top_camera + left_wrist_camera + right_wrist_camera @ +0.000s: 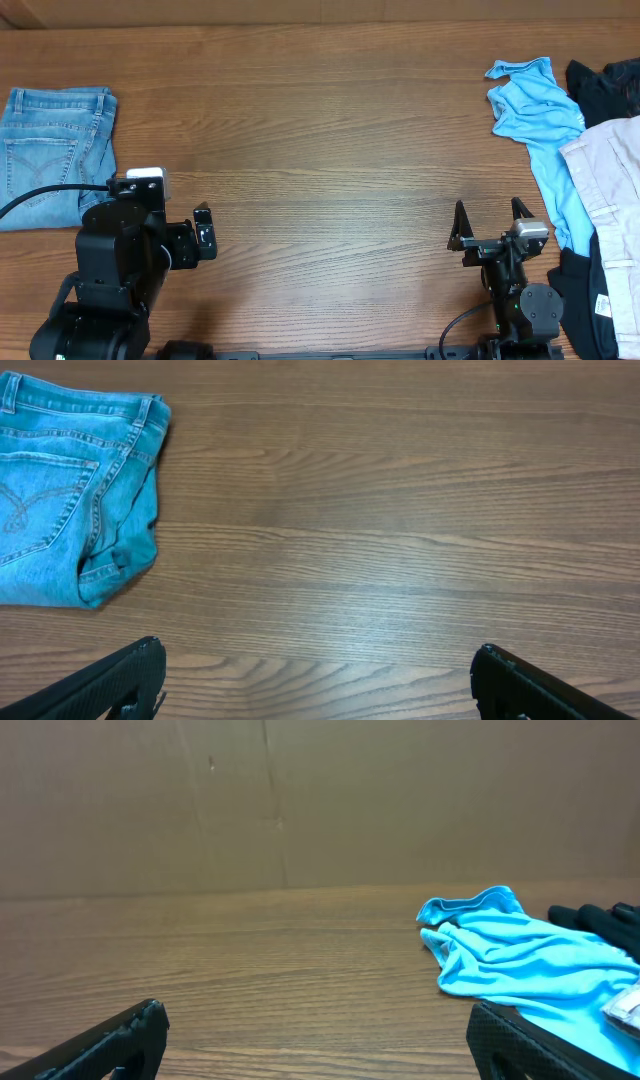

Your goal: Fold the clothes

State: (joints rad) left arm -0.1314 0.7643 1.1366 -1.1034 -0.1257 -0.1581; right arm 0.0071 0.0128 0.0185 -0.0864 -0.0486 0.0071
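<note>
The light-blue jeans point(55, 150) lie folded in a compact stack at the far left of the table, a stitched back pocket facing up. They also show in the left wrist view point(70, 500) at the upper left. My left gripper point(205, 235) is open and empty, to the right of the jeans and nearer the front edge; its fingers point(320, 680) hang over bare wood. My right gripper point(488, 218) is open and empty at the front right; its fingers point(315, 1040) are just left of the pile of clothes.
A pile of other garments lies at the right edge: a bright blue shirt point(535, 120), also in the right wrist view point(520, 955), a black garment point(610, 85), a pale beige garment point(610, 180) and more black cloth point(600, 310). A brown wall point(300, 800) stands behind the table.
</note>
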